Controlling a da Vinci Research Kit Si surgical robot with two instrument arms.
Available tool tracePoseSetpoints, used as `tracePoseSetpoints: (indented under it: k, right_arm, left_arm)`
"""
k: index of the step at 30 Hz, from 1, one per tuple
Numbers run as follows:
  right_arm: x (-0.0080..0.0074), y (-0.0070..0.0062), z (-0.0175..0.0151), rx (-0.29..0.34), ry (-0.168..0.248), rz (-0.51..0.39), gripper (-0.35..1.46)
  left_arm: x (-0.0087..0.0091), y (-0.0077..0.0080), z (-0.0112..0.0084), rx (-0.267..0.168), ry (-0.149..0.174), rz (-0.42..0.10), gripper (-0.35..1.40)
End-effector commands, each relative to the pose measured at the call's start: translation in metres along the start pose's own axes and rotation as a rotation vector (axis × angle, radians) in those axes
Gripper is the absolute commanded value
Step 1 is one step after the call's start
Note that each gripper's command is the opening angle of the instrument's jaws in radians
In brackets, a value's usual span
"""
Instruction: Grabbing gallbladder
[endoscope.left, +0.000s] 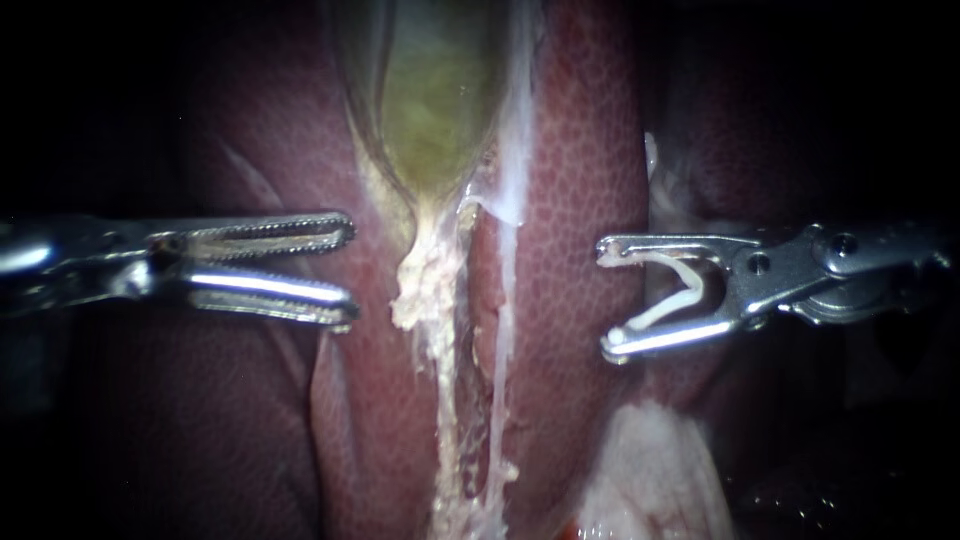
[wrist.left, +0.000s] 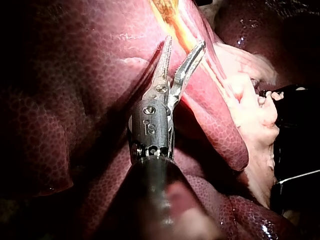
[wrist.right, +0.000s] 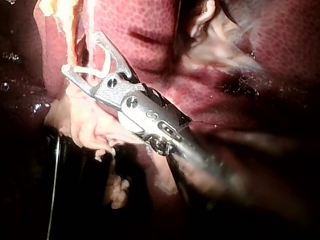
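The greenish gallbladder (endoscope.left: 432, 100) hangs between two red liver lobes and narrows to a neck. Below the neck a strip of ragged pale tissue (endoscope.left: 428, 290) runs down. My left instrument (endoscope.left: 348, 273) lies left of that strip over the liver, jaws open with nothing between them and clear of the gallbladder. In the left wrist view its open jaws (wrist.left: 185, 44) point toward yellowish tissue (wrist.left: 170, 10) ahead. My right instrument (endoscope.left: 606, 300) is to the right over the liver, its wide jaws holding a white clip (endoscope.left: 685, 295). That clip (wrist.right: 95, 70) also shows between those jaws (wrist.right: 81, 52).
The liver (endoscope.left: 585, 150) flanks the gallbladder on both sides. A thin whitish membrane (endoscope.left: 515, 150) runs down the gallbladder's right edge. A pale fatty lump (endoscope.left: 650, 470) sits below my right instrument. Dark background surrounds the organ.
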Motion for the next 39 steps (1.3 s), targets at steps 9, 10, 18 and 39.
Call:
tracePoseSetpoints:
  k: [9,10,18,39]
  right_arm:
    - [0.0000,0.0000,0.0000,0.000,0.000,0.000,0.59]
    - [0.0000,0.0000,0.0000,0.000,0.000,0.000,0.59]
    - [0.0000,0.0000,0.0000,0.000,0.000,0.000,0.59]
    - [0.0001,0.0000,0.0001,0.000,0.000,0.000,0.59]
  left_arm:
    - [0.0013,-0.0006,0.0024,-0.012,0.000,0.003,0.39]
    - [0.0016,-0.0007,0.0028,-0.010,-0.001,-0.001,0.39]
    - [0.0035,-0.0011,0.0054,-0.008,-0.002,-0.024,0.37]
    - [0.0039,-0.0006,0.0058,-0.035,-0.003,-0.112,-0.35]
